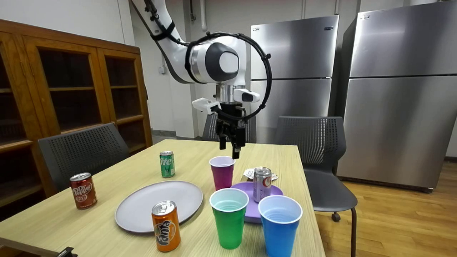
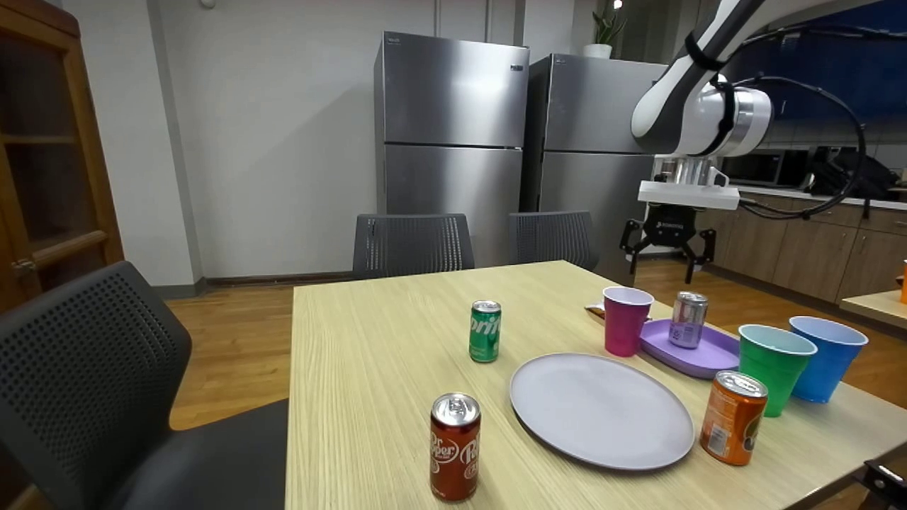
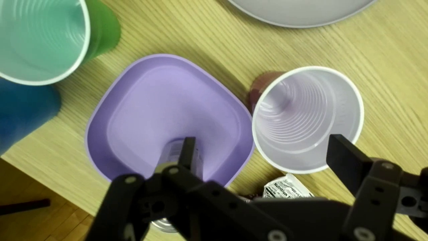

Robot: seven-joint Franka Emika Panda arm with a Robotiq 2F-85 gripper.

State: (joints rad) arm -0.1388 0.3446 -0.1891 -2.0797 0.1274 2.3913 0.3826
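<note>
Gripper (image 2: 660,275) spread wide above the surface (image 1: 192,160) — nearest magenta cup (image 1: 222,175) and silver can (image 1: 262,185). Can stands upright on purple dish (image 1: 252,210); in an exterior view, cup just left of dish, green cup (image 1: 229,226) and blue cup (image 1: 280,235) nearer, gray plate (image 1: 157,192) further left — red Dr Pepper can (image 1: 167,166) at far left.

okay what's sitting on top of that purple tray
A silver can stands upright on the purple tray. In the wrist view the gripper hides part of the can and of the tray's rim; the spot directly beneath the can is covered.
</note>
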